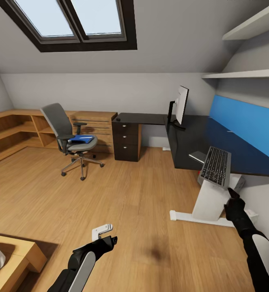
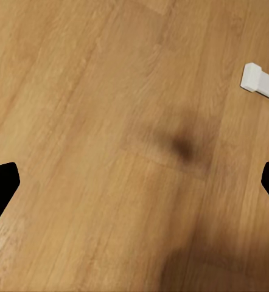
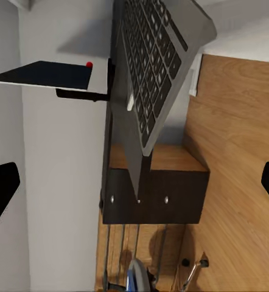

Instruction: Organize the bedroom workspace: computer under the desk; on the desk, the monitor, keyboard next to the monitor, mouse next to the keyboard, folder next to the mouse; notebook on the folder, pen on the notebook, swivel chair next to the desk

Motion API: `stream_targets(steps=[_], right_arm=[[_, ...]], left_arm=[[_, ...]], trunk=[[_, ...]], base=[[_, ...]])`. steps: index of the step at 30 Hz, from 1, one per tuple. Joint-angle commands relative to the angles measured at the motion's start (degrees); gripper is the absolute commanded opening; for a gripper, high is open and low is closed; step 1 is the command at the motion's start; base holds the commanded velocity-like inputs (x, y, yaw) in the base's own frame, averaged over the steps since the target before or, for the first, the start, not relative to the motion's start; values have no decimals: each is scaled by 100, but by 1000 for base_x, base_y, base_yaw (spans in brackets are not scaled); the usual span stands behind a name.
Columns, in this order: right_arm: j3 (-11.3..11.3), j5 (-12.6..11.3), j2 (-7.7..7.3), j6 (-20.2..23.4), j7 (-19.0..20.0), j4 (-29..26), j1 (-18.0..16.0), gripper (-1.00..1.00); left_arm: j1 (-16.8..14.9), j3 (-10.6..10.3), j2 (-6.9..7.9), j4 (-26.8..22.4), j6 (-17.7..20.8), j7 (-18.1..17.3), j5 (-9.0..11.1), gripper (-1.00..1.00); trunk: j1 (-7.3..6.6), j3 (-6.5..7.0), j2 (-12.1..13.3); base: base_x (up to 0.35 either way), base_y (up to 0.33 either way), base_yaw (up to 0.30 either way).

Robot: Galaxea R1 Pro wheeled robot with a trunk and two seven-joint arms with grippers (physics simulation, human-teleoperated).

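The slim dark keyboard (image 1: 216, 165) (image 3: 148, 73) tilts steeply at the front edge of the black desk (image 1: 191, 136), partly overhanging it. Just below its near edge is my right gripper (image 1: 232, 193) (image 3: 134, 182), open, with its fingers spread wide on either side of the keyboard's end. Further back on the desk the monitor (image 1: 181, 104) (image 3: 43, 74) stands upright. The grey swivel chair (image 1: 65, 129) stands apart at the left with the blue folder (image 1: 80, 138) on its seat. My left gripper (image 1: 111, 240) (image 2: 134, 182) hangs open over bare floor.
The desk's white leg and foot (image 1: 209, 202) (image 2: 260, 82) stand between my arms. A black drawer unit (image 1: 126, 142) (image 3: 156, 198) closes the desk's far end. Low light-wood cabinets (image 1: 12, 129) line the left wall. A bed frame corner (image 1: 16, 255) is near left. Wood floor spreads between.
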Motion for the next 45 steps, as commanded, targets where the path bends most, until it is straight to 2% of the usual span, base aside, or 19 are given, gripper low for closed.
stream_targets(steps=[1,15,22,30,45], right_arm=[[-36,-49,1,28,-25,-7,-3,100],[-243,-43,-25,23,-163,3,-3,100],[-361,-48,-25,21,-458,174,-3,100],[-377,-62,-19,21,-533,240,-3,100],[-353,-67,-17,21,-544,248,-3,100]], left_arm=[[-4,-6,1,-7,10,55,60,100],[-4,-12,1,-5,10,55,60,100],[-4,-37,1,-6,10,54,55,100],[-4,-43,-5,-19,10,82,52,100],[-4,-48,-8,-17,10,90,51,100]], trunk=[[-1,-6,-3],[-1,-6,-3],[-1,-6,-3],[-1,-6,-3],[307,-257,-564]], base=[[0,0,0],[0,0,0],[0,0,0],[0,0,0],[0,0,0]])
